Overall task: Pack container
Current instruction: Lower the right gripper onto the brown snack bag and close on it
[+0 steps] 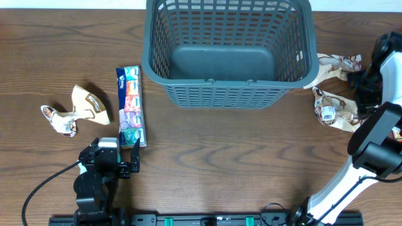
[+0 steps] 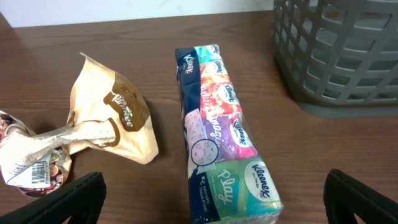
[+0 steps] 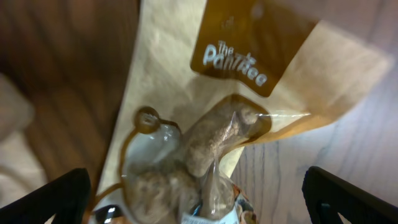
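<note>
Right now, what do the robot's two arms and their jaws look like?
The left arm is blocky and mostly black, with a black cable trailing from it. The right arm has a white link between rounded black joint housings. Both sets of jaws are black.

Lit softly and evenly from above, with only a faint shadow below the basket (image 1: 220, 94). Sharp overhead and at the left wrist, slight sheen on the tissue pack (image 2: 224, 130). Blurred at the right wrist, too close to the snack packet (image 3: 249, 93); washed-out tabletop (image 3: 348, 143) at right.
</note>
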`<state>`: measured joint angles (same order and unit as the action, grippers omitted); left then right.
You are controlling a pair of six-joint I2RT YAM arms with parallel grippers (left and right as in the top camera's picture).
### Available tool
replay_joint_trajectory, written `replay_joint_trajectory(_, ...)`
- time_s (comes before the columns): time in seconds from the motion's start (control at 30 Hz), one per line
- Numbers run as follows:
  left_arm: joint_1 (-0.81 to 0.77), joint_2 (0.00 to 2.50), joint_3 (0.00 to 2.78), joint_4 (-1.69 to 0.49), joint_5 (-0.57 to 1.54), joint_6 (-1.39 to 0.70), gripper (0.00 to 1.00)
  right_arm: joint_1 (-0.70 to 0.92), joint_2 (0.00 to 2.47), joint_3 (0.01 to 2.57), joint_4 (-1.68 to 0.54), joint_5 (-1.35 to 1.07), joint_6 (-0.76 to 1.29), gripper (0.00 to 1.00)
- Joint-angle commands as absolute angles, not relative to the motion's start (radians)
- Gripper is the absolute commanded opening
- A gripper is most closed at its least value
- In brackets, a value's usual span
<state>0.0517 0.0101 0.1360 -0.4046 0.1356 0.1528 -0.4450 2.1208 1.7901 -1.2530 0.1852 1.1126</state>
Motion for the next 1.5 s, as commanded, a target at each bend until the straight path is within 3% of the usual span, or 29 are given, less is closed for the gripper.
replay_joint_trajectory(0.0,0.058,0.003,0.122,-0.421,0.143,0.140,0.99,-0.446,2.127,1.731,-1.214,0.120,1.085,0.99)
replay_joint_trajectory(0.2,0.058,0.003,0.122,-0.421,0.143,0.140,0.98,-0.445,2.126,1.686,-1.207,0.080,1.187,0.99)
replay_joint_trajectory(0.77,0.058,0.003,0.122,-0.421,0.143,0.140,0.99,-0.422,2.124,1.601,-1.137,0.124,1.187,0.99)
replay_joint_trajectory(1.47,0.058,0.003,0.122,-0.421,0.143,0.140,0.99,-0.422,2.124,1.483,-0.958,0.156,1.005,0.99)
